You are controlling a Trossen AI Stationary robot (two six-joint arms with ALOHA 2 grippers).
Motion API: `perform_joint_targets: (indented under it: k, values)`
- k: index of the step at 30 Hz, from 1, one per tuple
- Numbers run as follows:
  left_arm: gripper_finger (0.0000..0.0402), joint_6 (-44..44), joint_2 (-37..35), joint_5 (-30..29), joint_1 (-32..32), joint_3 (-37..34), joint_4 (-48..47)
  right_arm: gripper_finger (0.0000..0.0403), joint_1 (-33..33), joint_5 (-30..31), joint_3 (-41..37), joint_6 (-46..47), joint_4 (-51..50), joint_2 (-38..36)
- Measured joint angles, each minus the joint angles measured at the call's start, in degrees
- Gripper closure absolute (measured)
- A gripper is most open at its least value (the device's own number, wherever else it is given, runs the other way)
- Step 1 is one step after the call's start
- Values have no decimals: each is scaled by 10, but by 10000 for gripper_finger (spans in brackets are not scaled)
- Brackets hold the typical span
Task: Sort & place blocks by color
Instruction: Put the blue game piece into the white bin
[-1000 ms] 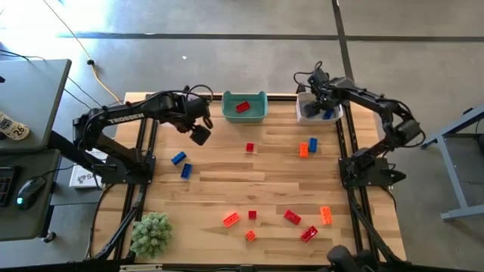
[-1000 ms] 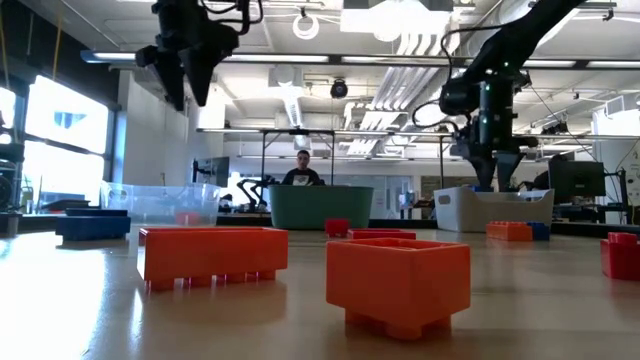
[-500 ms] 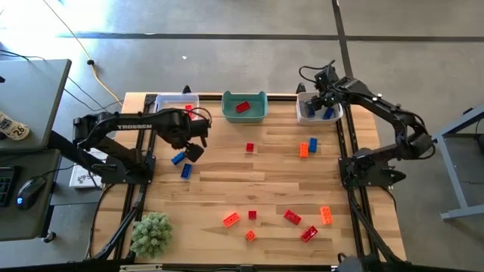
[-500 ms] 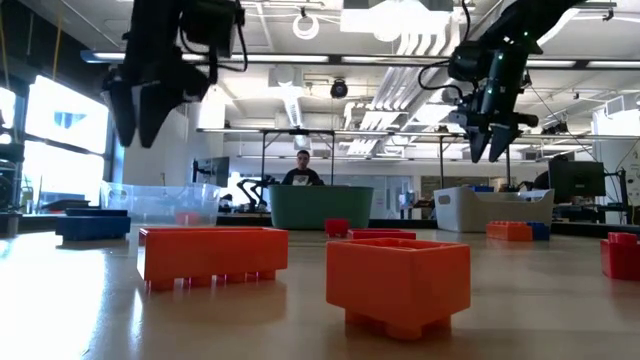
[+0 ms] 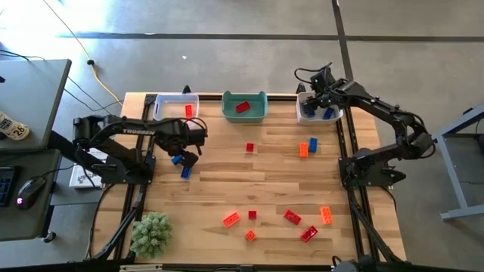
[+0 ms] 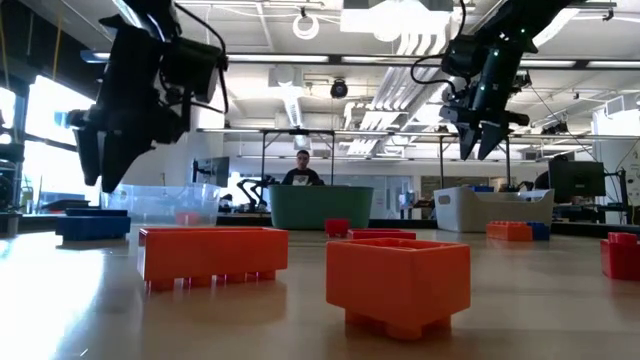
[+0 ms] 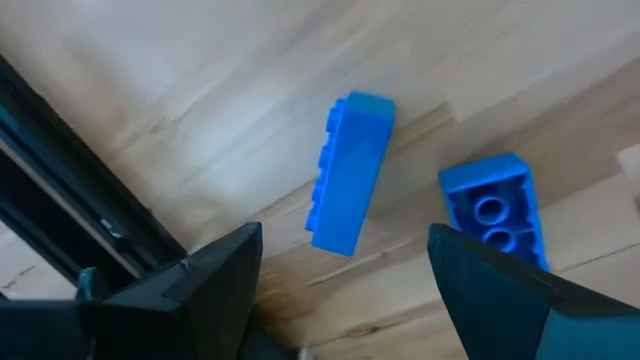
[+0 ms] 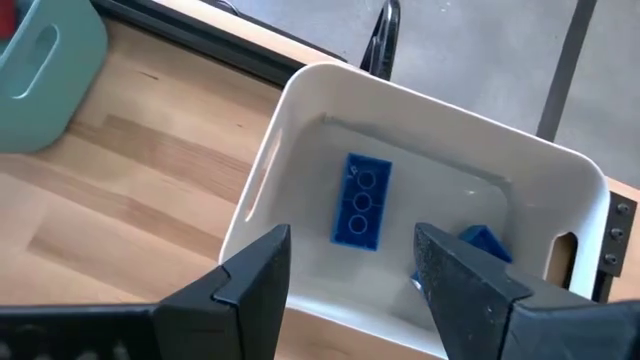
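Observation:
My left gripper [image 5: 187, 156] hovers open just above two blue blocks near the table's left side, one a long brick [image 7: 350, 172], the other turned studs-down [image 7: 495, 205]; the long brick lies between its fingers in the wrist view, untouched. My right gripper [image 5: 314, 97] is open above the white bin [image 8: 290, 120], where two blue blocks [image 8: 362, 200] lie on the bin's floor. More red, orange and blue blocks lie flat on the table, several near the near edge [image 5: 292, 217]. A red block [image 5: 242, 106] is in the teal bin.
A clear bin [image 5: 168, 100] at the far left holds one block [image 5: 188, 111]. An orange block [image 5: 304, 149] and a blue one [image 5: 312, 144] sit close together on the right. A fuzzy green plant [image 5: 151, 233] stands at the near-left corner. Open wood spreads across the middle of the table.
My left gripper has come away from the clear bin toward the near edge and dropped low over the two blue blocks. My right gripper has risen out of the white bin and drifted a little toward the table's left. No block on the table has moved.

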Motion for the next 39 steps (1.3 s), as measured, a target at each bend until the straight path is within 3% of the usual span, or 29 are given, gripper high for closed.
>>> perform_joint_targets:
  k: [14,19,30,39]
  values:
    - [141,27,0,7,1,-92,94,203,12,0,0,27,0,0]
    - [185,31,0,-9,1,-107,98,203,27,0,0,36,0,0]
    - [337,133,-2,-22,1,-114,145,203,76,-19,0,68,1,-3]
    - [337,183,-5,-11,1,-91,156,203,133,-91,0,119,85,-33]
